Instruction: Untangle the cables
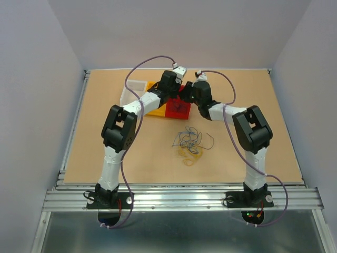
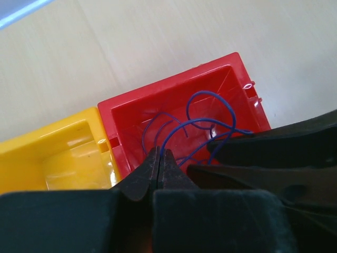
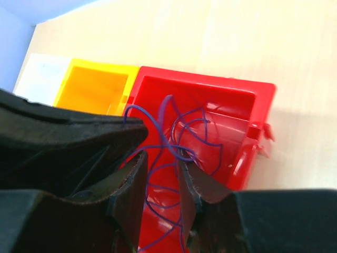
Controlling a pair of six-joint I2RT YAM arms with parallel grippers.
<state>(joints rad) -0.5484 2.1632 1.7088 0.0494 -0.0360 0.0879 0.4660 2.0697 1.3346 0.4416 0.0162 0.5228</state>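
Observation:
Several thin blue-purple cables loop in and above a red bin; they also show in the left wrist view. My left gripper is shut over the red bin, and one blue cable seems to rise from its tips. My right gripper is open right beside it, with blue cables hanging between its fingers and draped over one fingertip. A loose tangle of blue, yellow and tan cables lies on the table nearer the arm bases. Both grippers meet over the red bin.
A yellow bin adjoins the red bin on the left, and a white bin stands further left. The yellow bin holds nothing. The tan table is walled at the back and both sides.

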